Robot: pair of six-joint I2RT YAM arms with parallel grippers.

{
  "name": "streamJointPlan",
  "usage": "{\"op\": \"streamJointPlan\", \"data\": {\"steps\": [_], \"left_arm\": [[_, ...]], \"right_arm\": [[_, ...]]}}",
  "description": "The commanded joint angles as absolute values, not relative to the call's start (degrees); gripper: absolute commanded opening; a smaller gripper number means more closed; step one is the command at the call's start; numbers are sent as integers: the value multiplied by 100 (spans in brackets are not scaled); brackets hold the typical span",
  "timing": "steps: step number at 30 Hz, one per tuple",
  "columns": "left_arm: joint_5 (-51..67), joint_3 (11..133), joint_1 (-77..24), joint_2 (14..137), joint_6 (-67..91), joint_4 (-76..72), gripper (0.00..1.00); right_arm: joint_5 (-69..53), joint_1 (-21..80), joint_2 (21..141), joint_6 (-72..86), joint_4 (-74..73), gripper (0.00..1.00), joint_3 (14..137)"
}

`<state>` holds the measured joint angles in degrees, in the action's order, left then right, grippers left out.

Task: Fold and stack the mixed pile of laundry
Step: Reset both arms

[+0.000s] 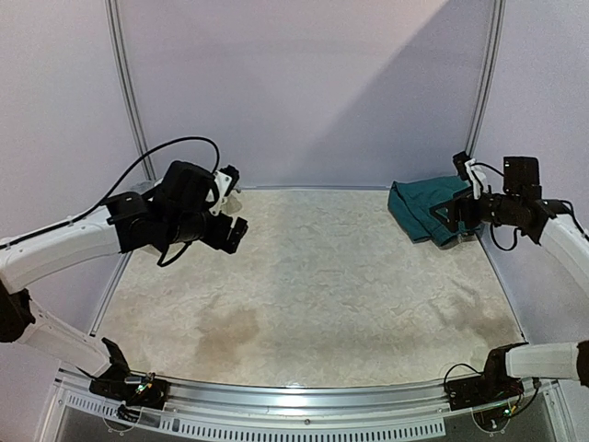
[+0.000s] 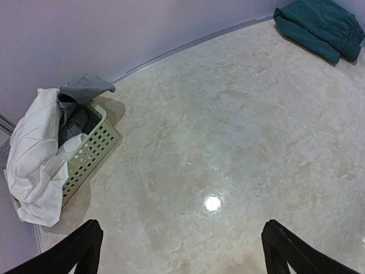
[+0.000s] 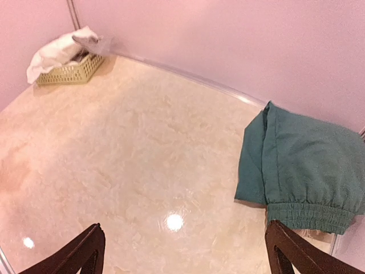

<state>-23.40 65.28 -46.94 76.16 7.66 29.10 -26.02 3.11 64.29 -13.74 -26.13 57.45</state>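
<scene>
1. Teal-green shorts (image 3: 302,171) lie folded at the far right corner of the table (image 1: 313,295), against the back wall.
2. White cloth (image 2: 37,154) and a dark grey garment (image 2: 85,88) hang over the pale perforated basket (image 2: 94,149) at the far left corner.
3. Left gripper (image 2: 182,240): jaws spread wide, nothing held, raised above the left side of the table.
4. Right gripper (image 3: 185,231): jaws spread wide, nothing held, raised well above the table, short of the shorts, not touching them.

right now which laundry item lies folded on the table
The teal-green garment at the far right; the white cloth and grey garment slump in the pale perforated basket.
</scene>
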Motion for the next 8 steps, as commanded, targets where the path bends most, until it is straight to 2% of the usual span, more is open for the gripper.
{"op": "streamJointPlan", "data": {"steps": [1, 8], "left_arm": [[-2773, 5821, -4468, 7010, 655, 2276, 100], [-2666, 5042, -4214, 6515, 508, 1394, 100]], "right_arm": [[-2231, 334, 5706, -207, -1608, 99, 5207], [-2044, 334, 5359, -208, -1454, 99, 4548]]}}
